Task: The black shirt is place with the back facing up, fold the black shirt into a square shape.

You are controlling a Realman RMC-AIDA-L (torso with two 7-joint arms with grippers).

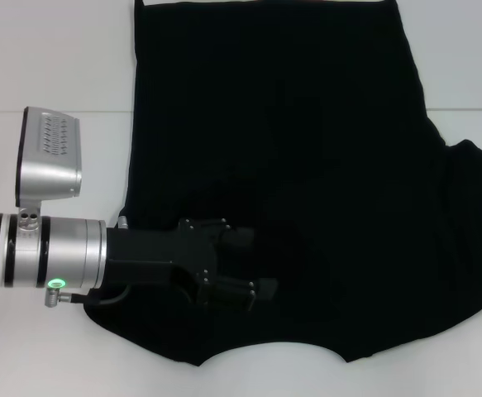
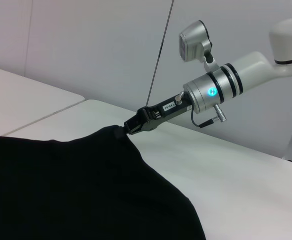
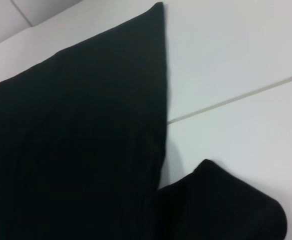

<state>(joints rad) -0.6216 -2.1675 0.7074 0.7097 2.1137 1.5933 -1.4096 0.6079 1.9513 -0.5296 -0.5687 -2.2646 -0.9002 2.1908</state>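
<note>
The black shirt (image 1: pixel 307 149) lies spread over the white table and shows no lettering. Its left side ends in a straight edge, and one sleeve (image 1: pixel 472 190) sticks out at the right. My left gripper (image 1: pixel 261 265) reaches in from the left and hovers open over the near left part of the shirt. My right gripper is outside the head view. In the left wrist view it (image 2: pixel 127 127) is seen farther off, shut on a raised corner of the shirt (image 2: pixel 60 190). The right wrist view shows a flat shirt panel (image 3: pixel 75 140) and the sleeve (image 3: pixel 221 205).
The white table (image 1: pixel 50 50) has a seam (image 1: pixel 59 112) running across it. Bare tabletop lies left and right of the shirt. A pale wall (image 2: pixel 85 45) stands behind the table in the left wrist view.
</note>
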